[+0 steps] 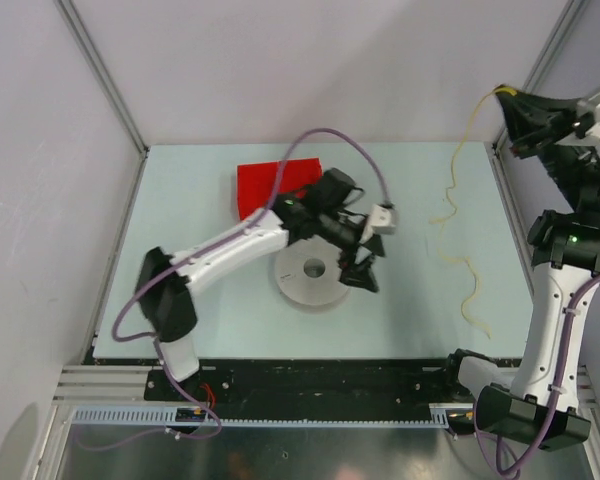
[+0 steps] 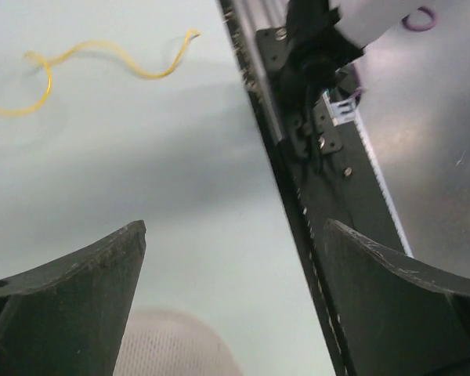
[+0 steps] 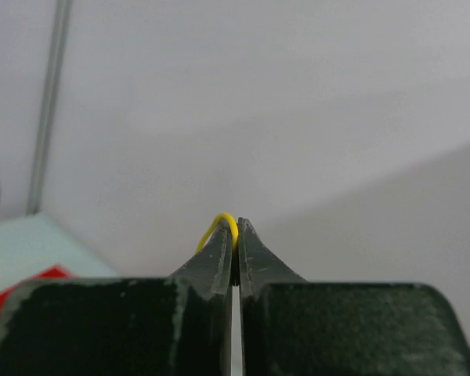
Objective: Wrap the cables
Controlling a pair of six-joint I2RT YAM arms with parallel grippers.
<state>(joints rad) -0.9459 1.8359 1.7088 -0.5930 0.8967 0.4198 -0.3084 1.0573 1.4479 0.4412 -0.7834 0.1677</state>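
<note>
Right claw [image 3: 235, 235]: we see it clenched on the wire's [image 2: 102, 44] end, raised off the bench [image 1: 210, 310].
Wire: its tail lies kinked on the bench.
Left claw [image 1: 365, 272]: released, above a disc [image 1: 295, 287].

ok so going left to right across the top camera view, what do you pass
red block → left gripper → yellow wire → right gripper
</note>
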